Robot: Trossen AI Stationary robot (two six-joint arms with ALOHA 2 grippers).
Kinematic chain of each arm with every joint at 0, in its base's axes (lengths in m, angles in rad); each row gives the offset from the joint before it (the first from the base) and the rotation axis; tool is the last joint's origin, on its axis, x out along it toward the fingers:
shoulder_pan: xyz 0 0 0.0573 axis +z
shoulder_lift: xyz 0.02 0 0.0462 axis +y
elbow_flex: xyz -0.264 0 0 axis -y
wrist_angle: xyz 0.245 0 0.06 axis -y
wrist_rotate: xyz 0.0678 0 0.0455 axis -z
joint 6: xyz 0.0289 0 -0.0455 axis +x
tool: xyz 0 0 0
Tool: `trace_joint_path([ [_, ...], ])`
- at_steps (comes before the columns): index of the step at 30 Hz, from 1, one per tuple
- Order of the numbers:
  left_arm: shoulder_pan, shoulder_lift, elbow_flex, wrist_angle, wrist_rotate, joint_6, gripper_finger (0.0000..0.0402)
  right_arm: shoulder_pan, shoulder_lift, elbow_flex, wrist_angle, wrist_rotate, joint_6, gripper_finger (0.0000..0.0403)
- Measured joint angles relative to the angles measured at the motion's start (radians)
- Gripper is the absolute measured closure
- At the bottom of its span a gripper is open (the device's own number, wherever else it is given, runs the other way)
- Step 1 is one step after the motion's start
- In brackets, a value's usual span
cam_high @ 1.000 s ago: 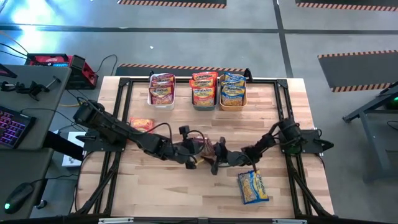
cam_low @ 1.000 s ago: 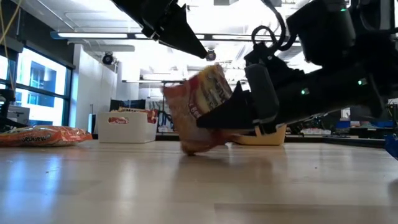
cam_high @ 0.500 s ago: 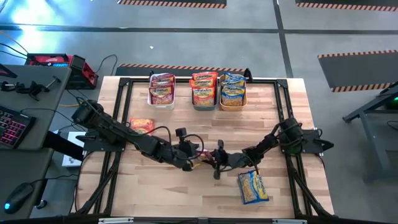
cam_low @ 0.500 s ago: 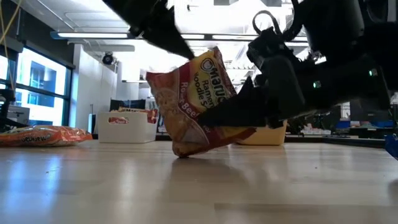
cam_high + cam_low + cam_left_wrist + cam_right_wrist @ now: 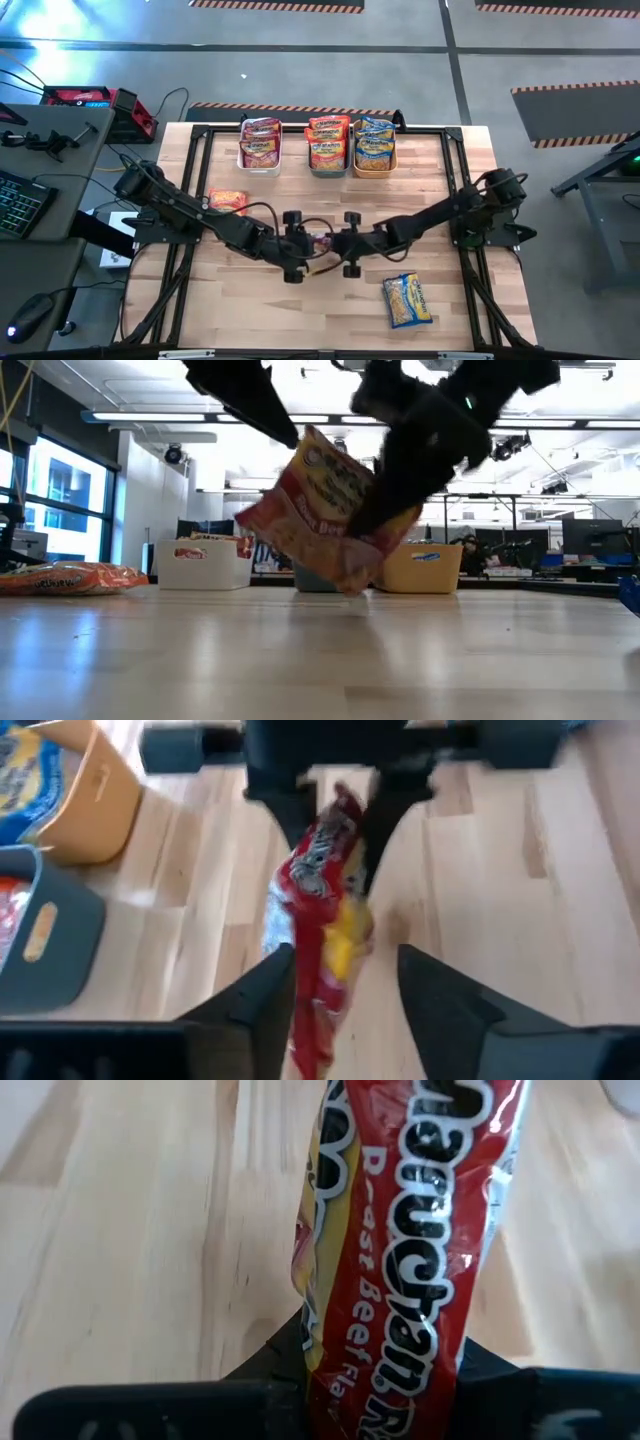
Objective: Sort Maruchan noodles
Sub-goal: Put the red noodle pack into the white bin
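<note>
The high camera looks straight down on the whole table [image 5: 440, 310]; the low one sits at table height, facing the bins at 12 o'clock. Both wrist cameras look very closely at the same red packet [image 5: 420, 1240] from opposite sides.

Three bins stand side by side along the far edge of the table [image 5: 440, 310]: the left bin [image 5: 259, 160], the middle bin [image 5: 327, 165] and the right bin [image 5: 375, 162], each with packets lying in it. A lone packet [image 5: 228, 201] lies flat before the left bin, toward the left side. Another packet [image 5: 407, 300] lies near the front edge, right of centre. At mid-table, a raised packet [image 5: 330, 510] hangs off the wood between the left gripper [image 5: 296, 245] and the right gripper [image 5: 345, 243], which meet end to end there.
</note>
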Motion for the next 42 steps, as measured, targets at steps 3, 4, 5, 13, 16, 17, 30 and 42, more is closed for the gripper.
trace_joint_path([
  [3, 0.001, 0.000, 0.000, -0.004, -0.024, -0.023, 0.0212, -0.001, 0.016, 0.103, -0.142, -0.006, -0.048, 0.0325],
  [4, 0.001, 0.000, 0.000, -0.006, -0.030, -0.027, 0.0204, -0.003, 0.023, 0.126, -0.169, -0.011, -0.062, 0.0325],
  [5, 0.001, 0.000, 0.000, -0.005, -0.035, -0.027, 0.0196, -0.003, 0.029, 0.147, -0.197, -0.021, -0.073, 0.0325],
  [13, -0.012, 0.000, 0.000, -0.004, -0.117, 0.021, 0.0171, -0.014, 0.035, 0.188, -0.275, -0.027, -0.080, 0.0324],
  [16, -0.018, 0.000, 0.000, -0.004, -0.144, 0.040, 0.0171, -0.014, 0.035, 0.188, -0.279, -0.037, -0.081, 0.0324],
  [17, -0.022, 0.000, 0.000, -0.004, -0.148, 0.039, 0.0171, -0.014, 0.035, 0.188, -0.279, -0.037, -0.082, 0.0323],
  [30, -0.012, 0.006, -0.130, 0.227, -0.027, 0.027, 0.0173, -0.013, 0.035, 0.187, -0.222, -0.051, -0.108, 0.0323],
  [42, 0.002, 0.014, -0.129, 0.238, -0.020, 0.026, 0.0311, -0.010, 0.035, 0.186, -0.194, -0.066, -0.130, 0.0305],
])
